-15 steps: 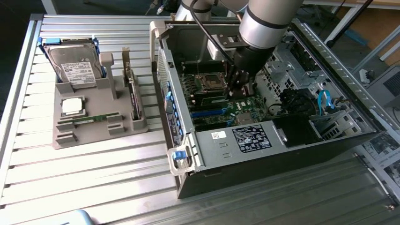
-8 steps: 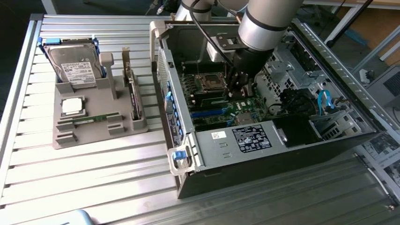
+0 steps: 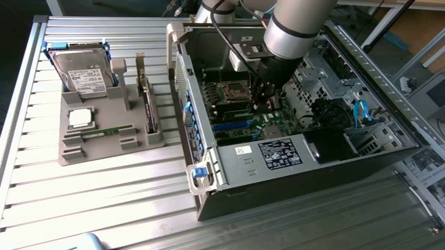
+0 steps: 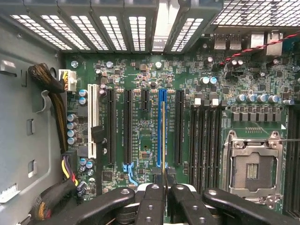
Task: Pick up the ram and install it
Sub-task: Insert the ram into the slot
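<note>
On the ribbed aluminium table (image 3: 41, 172), at the exterior view's left, a grey moulded holder (image 3: 70, 153) carries a boxy silver hard drive (image 3: 83, 70). To its right stands the open sheet-metal computer case (image 3: 278, 172), its green motherboard (image 4: 140, 70) lined with long black slots. Over that board the black fingers (image 4: 152, 201) are clamped on the ram (image 4: 163, 150) (seen edge-on, a thin dark blade), which juts from between their tips in line with a blue slot (image 4: 160, 117).

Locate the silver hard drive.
The hard drive stands on the exterior view's left, at the far end of the tray, behind the processor chip, apart from the computer case.
</note>
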`<state>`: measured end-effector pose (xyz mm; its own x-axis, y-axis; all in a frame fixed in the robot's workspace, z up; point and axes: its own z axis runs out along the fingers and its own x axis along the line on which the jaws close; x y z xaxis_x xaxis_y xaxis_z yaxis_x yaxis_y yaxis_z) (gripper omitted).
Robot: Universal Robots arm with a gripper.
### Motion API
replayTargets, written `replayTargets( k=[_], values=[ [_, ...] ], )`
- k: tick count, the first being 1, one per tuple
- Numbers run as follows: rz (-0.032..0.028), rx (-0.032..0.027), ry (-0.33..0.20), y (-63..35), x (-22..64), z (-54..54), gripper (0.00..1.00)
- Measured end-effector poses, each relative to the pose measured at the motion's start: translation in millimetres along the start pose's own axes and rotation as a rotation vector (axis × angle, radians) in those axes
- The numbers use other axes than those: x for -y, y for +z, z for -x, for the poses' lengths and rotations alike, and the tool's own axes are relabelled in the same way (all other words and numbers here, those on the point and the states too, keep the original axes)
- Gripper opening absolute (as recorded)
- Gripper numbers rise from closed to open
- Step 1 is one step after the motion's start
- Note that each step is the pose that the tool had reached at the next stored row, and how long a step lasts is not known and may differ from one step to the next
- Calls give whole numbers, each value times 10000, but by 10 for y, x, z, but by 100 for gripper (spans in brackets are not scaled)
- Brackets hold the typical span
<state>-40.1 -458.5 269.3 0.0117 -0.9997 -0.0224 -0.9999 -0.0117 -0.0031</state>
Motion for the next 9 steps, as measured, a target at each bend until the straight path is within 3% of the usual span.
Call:
replayTargets(
  k=[9],
  values=[
    [-1,0,1,52,-13,-1,12]
  ],
)
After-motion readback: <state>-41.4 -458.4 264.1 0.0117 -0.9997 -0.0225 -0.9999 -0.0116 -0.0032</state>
